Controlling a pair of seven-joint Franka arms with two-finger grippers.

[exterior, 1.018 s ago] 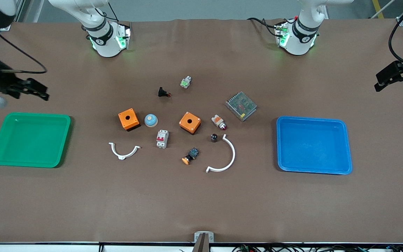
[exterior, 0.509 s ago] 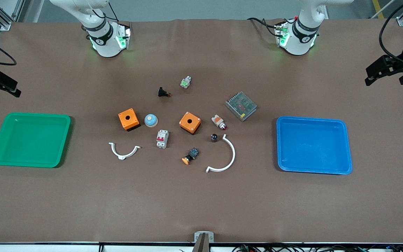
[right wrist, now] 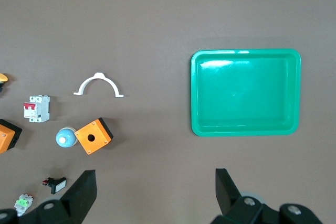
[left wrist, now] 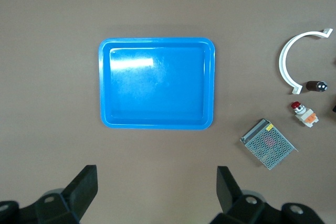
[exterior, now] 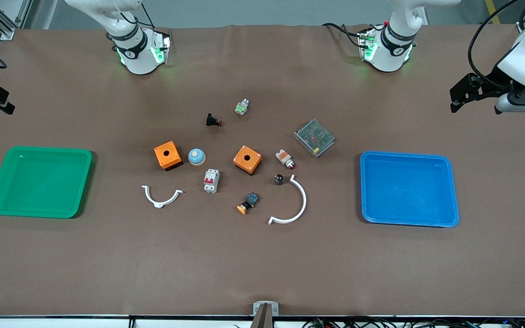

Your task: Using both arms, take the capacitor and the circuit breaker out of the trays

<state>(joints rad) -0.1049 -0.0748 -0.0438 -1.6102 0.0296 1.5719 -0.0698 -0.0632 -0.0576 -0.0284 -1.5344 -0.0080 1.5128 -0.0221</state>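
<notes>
Both trays look empty; capacitor (exterior: pixel 279 179) and circuit breaker (exterior: pixel 211 180) sit mid-frame on the table. Left gripper (left wrist: pixel 156 184) and right gripper (right wrist: pixel 155 184) have their fingers wide open, so they could grab lookalike parts.

Bare table (exterior: pixel 262 264) around both trays (exterior: pixel 39 182); clustered parts (exterior: pixel 244 159) mid-table.
</notes>
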